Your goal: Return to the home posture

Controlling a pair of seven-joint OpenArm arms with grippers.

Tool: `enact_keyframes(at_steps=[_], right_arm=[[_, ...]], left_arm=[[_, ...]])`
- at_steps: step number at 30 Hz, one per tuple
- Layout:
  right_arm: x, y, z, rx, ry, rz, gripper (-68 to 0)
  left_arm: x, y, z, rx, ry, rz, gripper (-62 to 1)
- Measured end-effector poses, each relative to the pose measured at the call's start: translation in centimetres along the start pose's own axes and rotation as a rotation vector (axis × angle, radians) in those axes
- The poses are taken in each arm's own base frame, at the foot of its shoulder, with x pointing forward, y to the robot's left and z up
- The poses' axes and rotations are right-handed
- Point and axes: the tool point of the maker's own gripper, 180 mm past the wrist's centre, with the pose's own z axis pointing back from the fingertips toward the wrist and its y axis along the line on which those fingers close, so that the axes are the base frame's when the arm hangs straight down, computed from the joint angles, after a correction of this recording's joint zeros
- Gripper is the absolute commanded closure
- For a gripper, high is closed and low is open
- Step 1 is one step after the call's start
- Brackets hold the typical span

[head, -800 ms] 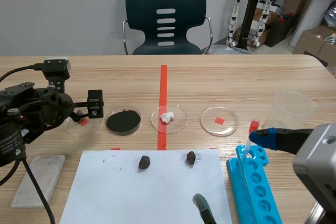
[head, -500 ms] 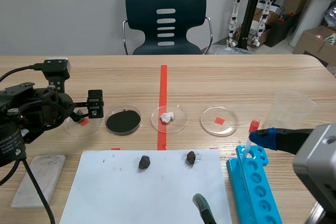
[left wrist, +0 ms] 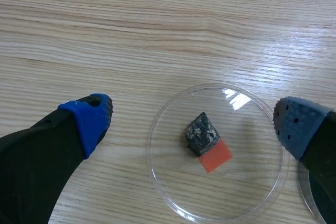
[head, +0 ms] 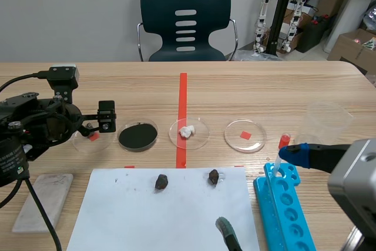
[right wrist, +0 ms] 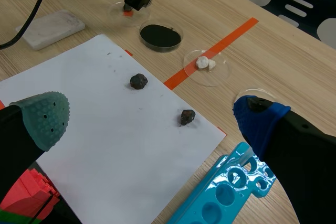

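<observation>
- The worktop (head: 264,86) is light wood. A dark chair (head: 185,22) stands behind its far edge.
- Four clear dishes lie in a row across the middle.
- The end dish (left wrist: 247,177), at the robot's left, holds a dark stone (left wrist: 202,132). The stone touches a small red square.
- Next come the black powder dish (head: 137,136) and the white bits dish (head: 188,132), which sits on the red line. Last is the red square dish (head: 245,135).
- On the near side lies a white paper (head: 170,221). On it sit a dark lump (head: 161,181) and a second dark lump (head: 214,176), well apart.
- A blue rack (head: 285,216) with round holes lies just beside the paper, on the robot's right. Its long side runs away from the robot.
- A clear cup (head: 323,123) stands near the rack's far end.
- A grey slab (head: 44,201) lies flat on the other side of the paper.
- The left tool (left wrist: 193,116) is low at the robot's left, right over the end dish. Its fingers are spread, with one blue pad (left wrist: 92,119) on each side of the dish, and it holds nothing. It does not touch the stone.
- The left arm lies long across the worktop. Its tool points toward the black powder dish.
- The right tool (right wrist: 152,116) is at the robot's right, spread wide, and it holds nothing. Its blue fingertip (right wrist: 260,116) is over the far end of the rack. Its grey-green fingertip (right wrist: 47,116) is over the near edge of the paper.
- The right tool points across the worktop toward the paper and the dishes. The rack lies right under it.
</observation>
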Motion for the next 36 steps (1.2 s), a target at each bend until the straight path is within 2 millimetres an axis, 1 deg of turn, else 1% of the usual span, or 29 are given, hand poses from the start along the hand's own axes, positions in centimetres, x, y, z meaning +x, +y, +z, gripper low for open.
enact_keyframes(at_steps=[4,8,13,16,20,23,33,36], right_arm=[[0.0,0.0,0.0,0.0,0.0,0.0,-67.9],[0.0,0.0,0.0,0.0,0.0,0.0,-67.9],[0.0,0.0,0.0,0.0,0.0,0.0,-67.9],[0.0,0.0,0.0,0.0,0.0,0.0,-67.9],[0.0,0.0,0.0,0.0,0.0,0.0,-67.9],[0.0,0.0,0.0,0.0,0.0,0.0,-67.9],[0.0,0.0,0.0,0.0,0.0,0.0,-67.9],[0.0,0.0,0.0,0.0,0.0,0.0,-67.9]], left_arm=[[0.0,-0.3,0.0,-0.018,0.0,-0.006,-62.3],[-0.3,-1.7,0.2,-0.096,0.002,-0.033,-62.3],[-0.2,-2.4,1.6,-0.136,-0.034,-0.053,-62.3],[0.5,-2.7,2.9,-0.156,-0.089,-0.068,-62.3],[1.5,-3.1,5.4,-0.195,-0.182,-0.097,-62.3],[1.7,-4.0,7.8,-0.27,-0.251,-0.143,-62.3],[0.9,-5.1,16.4,-0.417,-0.44,-0.236,-62.3],[0.2,-5.5,19.0,-0.472,-0.482,-0.257,-62.3]])
